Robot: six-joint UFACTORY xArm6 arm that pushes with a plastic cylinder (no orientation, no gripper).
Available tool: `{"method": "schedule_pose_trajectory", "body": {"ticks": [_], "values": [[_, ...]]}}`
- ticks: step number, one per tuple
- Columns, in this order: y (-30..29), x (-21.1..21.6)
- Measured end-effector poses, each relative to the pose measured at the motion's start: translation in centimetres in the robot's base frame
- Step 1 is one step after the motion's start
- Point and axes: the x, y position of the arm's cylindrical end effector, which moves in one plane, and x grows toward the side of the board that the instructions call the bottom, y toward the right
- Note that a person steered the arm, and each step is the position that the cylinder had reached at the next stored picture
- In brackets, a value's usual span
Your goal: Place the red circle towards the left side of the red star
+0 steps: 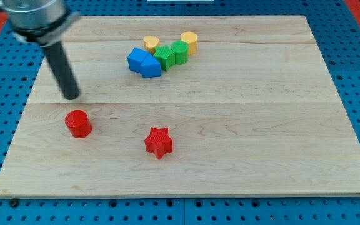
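My tip [72,96] is a plain rod end with no gripper on it, so it cannot open, shut or pinch; it can only push. It sits on the wooden surface [261,125], just above the red circle [78,123] in the view and not touching it. The red star [159,142] lies to the view's right of the circle, a bit lower. I think the circle is already on the star's left, so maybe only a small push closer is needed. The blue, green and yellow blocks [162,53] bunch together near the view's top, well away.

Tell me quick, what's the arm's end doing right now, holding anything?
My tip: a bare rod, holding nothing, apart from the red circle, just toward the view's top of it.
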Motion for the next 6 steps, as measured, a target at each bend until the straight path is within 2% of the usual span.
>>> {"method": "schedule_pose_trajectory", "body": {"ticks": [1,2,3,4,5,6], "values": [[4.0,5.3],[12.9,6.9],[6.3,5.7],[6.0,10.6],[10.6,12.4],[13.9,12.1]]}}
